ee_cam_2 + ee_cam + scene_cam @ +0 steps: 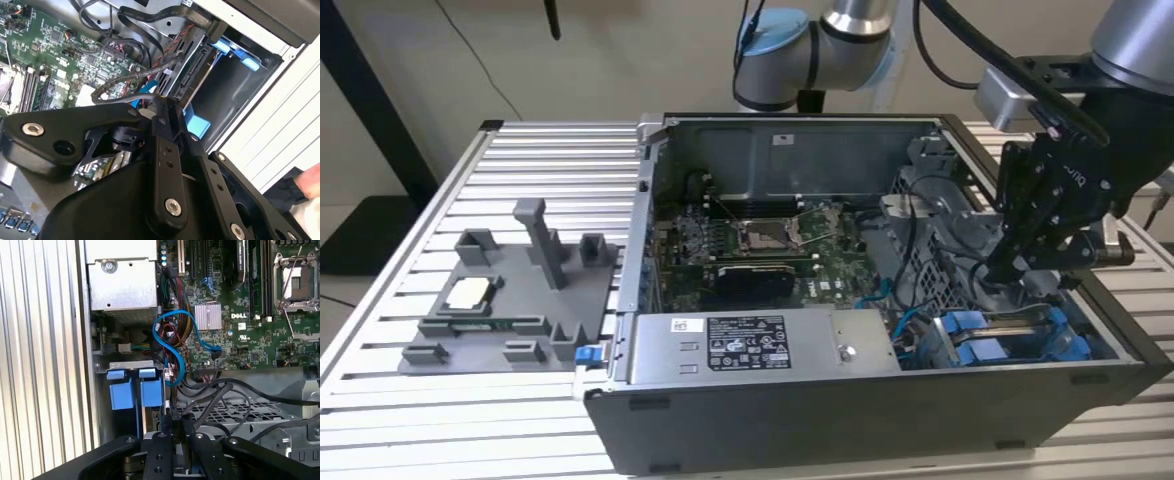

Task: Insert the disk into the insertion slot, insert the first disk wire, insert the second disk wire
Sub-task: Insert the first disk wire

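Observation:
The disk [1003, 336] lies in its blue carrier inside the insertion slot [1107, 350], the grey bay at the case's front corner on the exterior view's right. Its blue tabs [131, 392] and its connector edge [192, 70] show in the wrist views. My gripper [1010, 274] reaches down into the case just behind the disk. In both wrist views the black fingers [161, 150] stand close together, shut on a small black wire connector [166, 424] whose black wire [120, 85] loops away over the board. A blue wire [175, 335] curls from the motherboard toward the bay.
The open case [854, 420] stands on a slatted metal table [480, 400]. A grey labelled power-supply box [747, 345] fills the case's front. A grey fixture [507, 300] with small parts sits at the exterior view's left. A perforated cage [235, 412] and loose black wires crowd the gripper.

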### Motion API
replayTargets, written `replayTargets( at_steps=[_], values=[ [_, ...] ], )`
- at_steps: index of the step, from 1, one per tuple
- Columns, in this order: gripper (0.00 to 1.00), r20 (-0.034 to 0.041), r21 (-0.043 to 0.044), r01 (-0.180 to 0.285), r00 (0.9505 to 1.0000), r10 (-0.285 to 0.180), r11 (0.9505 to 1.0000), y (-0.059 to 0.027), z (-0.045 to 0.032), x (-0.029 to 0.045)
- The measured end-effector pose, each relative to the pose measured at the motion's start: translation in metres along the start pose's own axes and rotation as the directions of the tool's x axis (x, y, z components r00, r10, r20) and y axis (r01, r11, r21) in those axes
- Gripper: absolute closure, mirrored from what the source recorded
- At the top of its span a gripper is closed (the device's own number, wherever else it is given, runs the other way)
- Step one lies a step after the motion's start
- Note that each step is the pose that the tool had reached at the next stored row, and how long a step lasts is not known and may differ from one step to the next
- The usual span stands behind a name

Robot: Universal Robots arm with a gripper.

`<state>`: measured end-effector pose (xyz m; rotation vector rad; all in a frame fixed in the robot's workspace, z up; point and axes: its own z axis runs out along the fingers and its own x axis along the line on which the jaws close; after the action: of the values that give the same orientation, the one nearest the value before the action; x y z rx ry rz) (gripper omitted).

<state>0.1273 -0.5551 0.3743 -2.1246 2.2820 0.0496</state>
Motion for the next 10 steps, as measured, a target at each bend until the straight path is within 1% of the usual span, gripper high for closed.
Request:
replayTargets(
  at_steps=[5,7,10],
  values=[
    [0.81,-0.0003,0.0002,0.0,1.0,0.0,1.0,0.0,0.0,0.0],
    [0.81,-0.0044,0.0016,0.0,1.0,0.0,1.0,0.0,0.0003,-0.0001],
    [0.81,-0.0119,0.0067,0.0,0.9999,0.0,1.0,0.0,0.001,0.0]
  ],
)
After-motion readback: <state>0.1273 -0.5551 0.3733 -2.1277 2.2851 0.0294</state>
